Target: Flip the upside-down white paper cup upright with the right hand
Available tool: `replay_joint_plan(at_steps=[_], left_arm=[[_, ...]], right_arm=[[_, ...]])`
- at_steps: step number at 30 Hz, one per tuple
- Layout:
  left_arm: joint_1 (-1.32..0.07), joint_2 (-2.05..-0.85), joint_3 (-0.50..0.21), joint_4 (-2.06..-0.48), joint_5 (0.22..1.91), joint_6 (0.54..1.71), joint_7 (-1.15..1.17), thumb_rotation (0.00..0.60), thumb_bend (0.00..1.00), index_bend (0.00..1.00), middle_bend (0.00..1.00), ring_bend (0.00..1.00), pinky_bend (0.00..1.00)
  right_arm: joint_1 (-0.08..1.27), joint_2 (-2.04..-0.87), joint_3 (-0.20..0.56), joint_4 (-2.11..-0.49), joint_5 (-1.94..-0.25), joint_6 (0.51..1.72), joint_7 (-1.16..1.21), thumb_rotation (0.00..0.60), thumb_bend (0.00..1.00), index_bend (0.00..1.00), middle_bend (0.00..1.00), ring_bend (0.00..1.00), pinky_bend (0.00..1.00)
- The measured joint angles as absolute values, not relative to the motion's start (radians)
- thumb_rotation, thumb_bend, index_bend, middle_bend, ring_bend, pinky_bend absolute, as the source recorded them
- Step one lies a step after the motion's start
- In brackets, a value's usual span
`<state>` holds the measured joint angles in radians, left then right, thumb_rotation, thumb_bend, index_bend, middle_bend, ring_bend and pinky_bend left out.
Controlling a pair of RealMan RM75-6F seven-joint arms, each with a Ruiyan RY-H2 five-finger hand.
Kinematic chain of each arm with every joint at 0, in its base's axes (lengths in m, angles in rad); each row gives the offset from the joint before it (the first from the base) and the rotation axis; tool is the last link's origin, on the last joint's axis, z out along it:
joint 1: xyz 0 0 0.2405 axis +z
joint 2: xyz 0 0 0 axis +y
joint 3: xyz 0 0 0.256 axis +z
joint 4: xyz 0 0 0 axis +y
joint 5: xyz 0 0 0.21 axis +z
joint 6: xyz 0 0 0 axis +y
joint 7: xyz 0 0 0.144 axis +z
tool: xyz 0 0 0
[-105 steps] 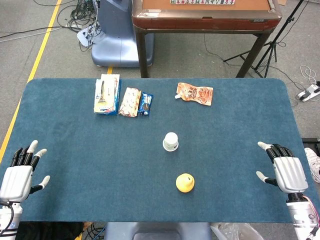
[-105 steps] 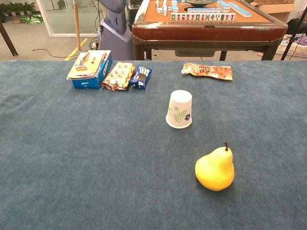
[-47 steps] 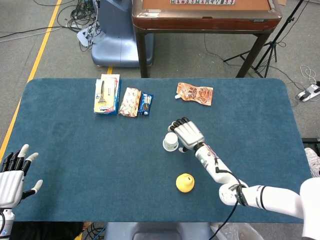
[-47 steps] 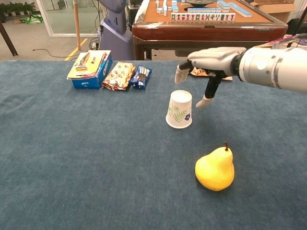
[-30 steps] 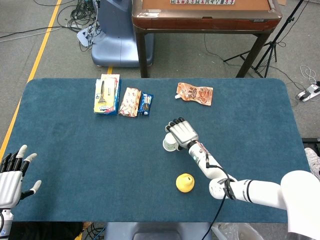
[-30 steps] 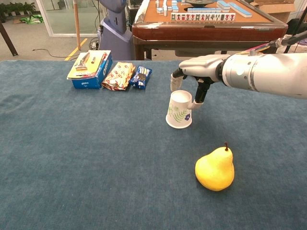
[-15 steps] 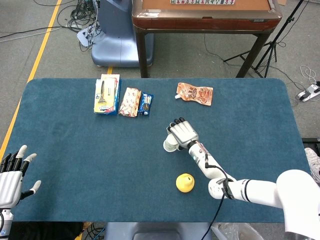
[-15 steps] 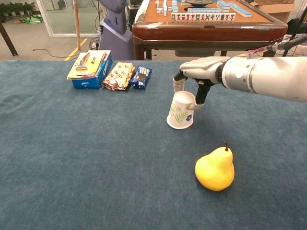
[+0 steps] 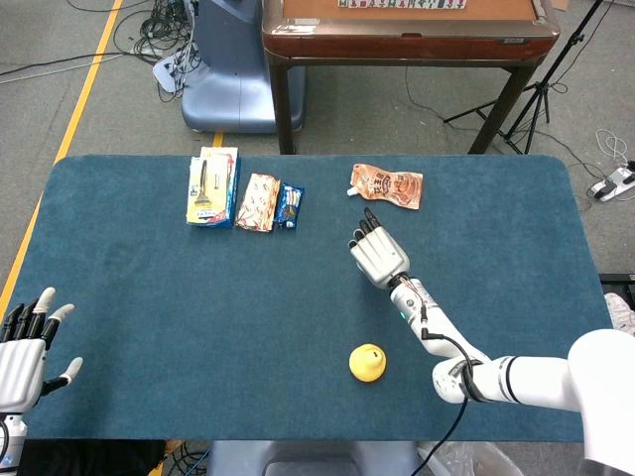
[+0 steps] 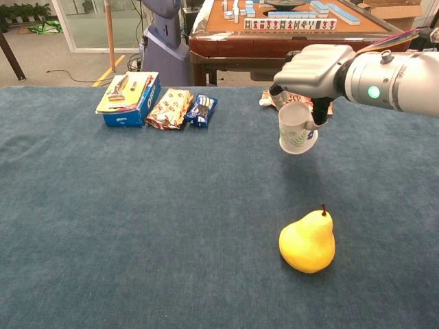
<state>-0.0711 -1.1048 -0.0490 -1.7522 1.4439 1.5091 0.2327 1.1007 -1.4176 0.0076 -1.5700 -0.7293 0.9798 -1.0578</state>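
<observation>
The white paper cup (image 10: 295, 133), printed with a leaf pattern, hangs off the table with its mouth still facing down and slightly tilted. My right hand (image 10: 313, 70) grips it from above by its closed end. In the head view the right hand (image 9: 378, 256) covers the cup completely. My left hand (image 9: 24, 342) hovers with fingers spread at the table's near left corner, holding nothing.
A yellow pear (image 10: 307, 242) stands on the blue table (image 10: 137, 219) near the front, below the lifted cup. At the back lie an orange pouch (image 9: 386, 184), a blue box (image 9: 212, 186) and two snack packets (image 9: 259, 201).
My right hand closed on the cup and lifted it off the table, carrying it up and to the right. The left hand stays put.
</observation>
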Motion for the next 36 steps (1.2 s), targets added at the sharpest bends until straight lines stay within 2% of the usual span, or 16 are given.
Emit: replay_joint_plan(at_steps=[5,9,11,17,19,21,28,36], left_arm=[[-0.07,-1.104,-0.046,-1.752,1.442,1.504,0.231,0.6,0.21,0.19,0.0,0.01,0.0],[-0.069,-1.099,-0.043,-1.753,1.446,1.503,0.226,0.6,0.21,0.19,0.0,0.01,0.0],[-0.067,-1.097,-0.043,-1.752,1.444,1.504,0.223,0.6,0.21,0.19,0.0,0.01,0.0],[-0.061,-1.095,-0.04,-1.746,1.444,1.507,0.212,0.6,0.21,0.19,0.0,0.01,0.0],[-0.059,-1.094,-0.039,-1.744,1.443,1.508,0.21,0.6,0.21,0.19,0.0,0.01,0.0],[-0.057,-1.092,-0.038,-1.743,1.442,1.51,0.21,0.6,0.21,0.19,0.0,0.01,0.0],[-0.053,-1.083,-0.037,-1.749,1.445,1.513,0.209,0.6,0.21,0.19,0.0,0.01,0.0],[-0.06,-1.086,-0.038,-1.765,1.448,1.503,0.227,0.6,0.21,0.19,0.0,0.01,0.0]], right_arm=[[1.112,-1.432,-0.07,-1.572,-0.729,1.025,-1.213,0.6,0.33,0.48,0.29,0.12,0.0],[1.117,-1.468,-0.097,-1.555,-0.724,1.027,-1.26,0.6,0.33,0.47,0.29,0.11,0.0],[1.117,-1.48,-0.097,-1.553,-0.713,1.024,-1.264,0.6,0.3,0.42,0.27,0.09,0.0],[1.119,-1.51,-0.073,-1.559,-0.671,1.007,-1.248,0.6,0.16,0.12,0.15,0.02,0.0],[1.116,-1.512,-0.061,-1.561,-0.669,0.998,-1.217,0.6,0.15,0.04,0.13,0.01,0.0],[1.11,-1.513,-0.042,-1.563,-0.668,0.983,-1.164,0.6,0.14,0.02,0.13,0.01,0.0],[1.062,-1.496,0.023,-1.552,-0.716,0.926,-0.89,0.6,0.13,0.02,0.11,0.01,0.0],[0.979,-1.451,0.086,-1.49,-0.836,0.863,-0.573,0.6,0.13,0.2,0.13,0.01,0.0]])
